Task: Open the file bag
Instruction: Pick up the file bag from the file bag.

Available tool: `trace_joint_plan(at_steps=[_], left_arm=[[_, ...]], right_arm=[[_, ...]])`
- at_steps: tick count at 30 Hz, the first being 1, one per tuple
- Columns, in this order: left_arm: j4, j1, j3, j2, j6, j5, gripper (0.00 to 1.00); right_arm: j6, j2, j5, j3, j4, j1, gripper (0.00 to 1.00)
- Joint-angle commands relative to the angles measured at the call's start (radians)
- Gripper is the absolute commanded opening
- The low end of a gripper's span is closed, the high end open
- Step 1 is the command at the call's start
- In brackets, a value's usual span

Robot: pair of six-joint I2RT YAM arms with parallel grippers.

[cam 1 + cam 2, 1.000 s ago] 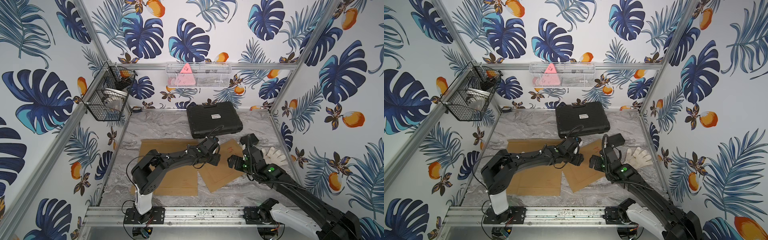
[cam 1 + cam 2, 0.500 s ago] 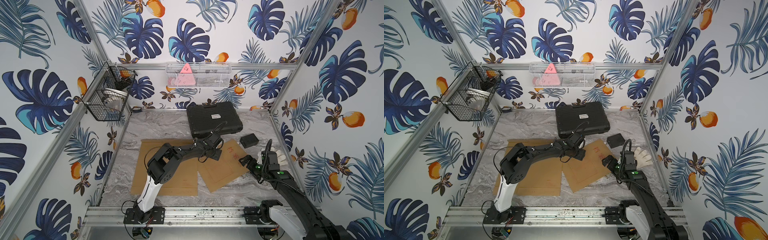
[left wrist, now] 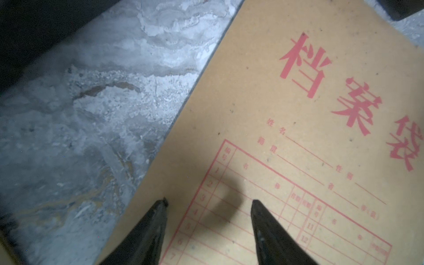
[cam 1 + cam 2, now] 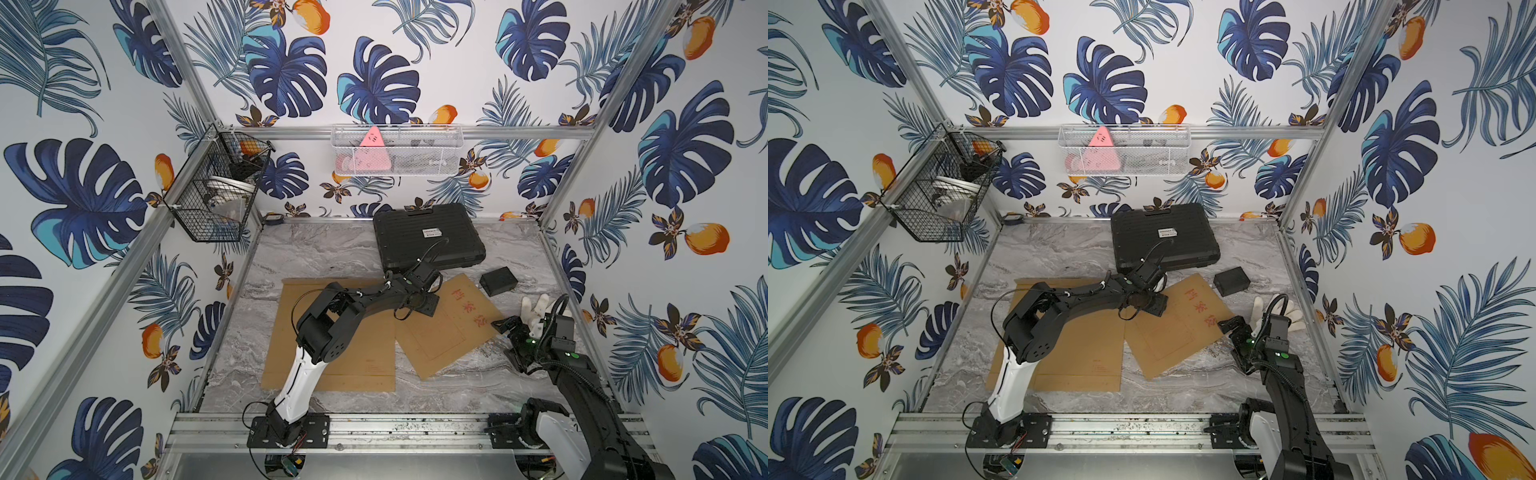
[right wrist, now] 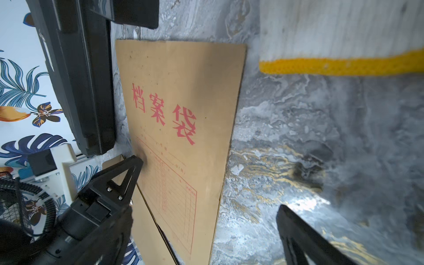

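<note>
Change: right fingers (image 5: 296, 234), wide and empty, pulled back off file bag (image 4: 453, 332) | left fingers (image 3: 149, 229), half-spread, holding nothing, stay over it | bag looks unopened

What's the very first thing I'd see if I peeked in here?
Probably the giant blue leaves on the wallpaper all around. Then the brown file bag with big red writing, lying flat on the marble table, with the left gripper open over it. A black case sits behind it, by the back wall.
</note>
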Motion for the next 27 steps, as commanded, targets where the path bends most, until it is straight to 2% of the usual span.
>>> trace_joint_plan(at_steps=[1,8,27], left_arm=[[-0.046,0.002,-0.005,0.022,0.011,0.026,0.63],[-0.041,0.002,-0.024,0.028,0.01,0.032,0.63],[-0.038,0.001,-0.037,0.034,0.019,0.069,0.63]], right_arm=[[0.023,0.029,-0.048,-0.011,0.063,-0.018,0.99],[0.052,0.141,-0.116,-0.037,0.194,-0.05,0.99],[0.151,0.32,-0.204,-0.112,0.504,-0.061,0.99]])
